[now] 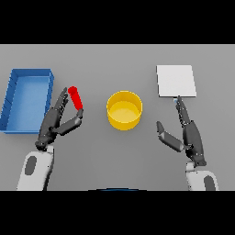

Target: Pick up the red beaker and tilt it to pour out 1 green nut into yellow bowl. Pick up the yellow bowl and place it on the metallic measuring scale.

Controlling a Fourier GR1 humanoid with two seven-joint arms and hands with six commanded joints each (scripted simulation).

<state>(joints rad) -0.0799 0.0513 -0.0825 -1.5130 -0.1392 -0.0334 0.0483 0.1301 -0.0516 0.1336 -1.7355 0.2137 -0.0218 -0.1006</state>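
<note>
Left hand (56, 120) sat beside the red beaker (76, 98), fingers extended up along its left side, thumb reaching in under its lower end. Contact looked likely at the thumb tip, but no clear wrap around it, so I read the hand as not closed on it. Beaker was upright, between the blue tray (13, 98) and the yellow bowl (124, 110). Bowl stood upright mid-table, apart from both hands; couldn't tell whether a nut was inside. Right hand (189, 135) was spread, fingers straight, thumb out to the left, fingertips just touching the near edge of the metallic measuring scale (176, 81), which lay flat at upper right.
</note>
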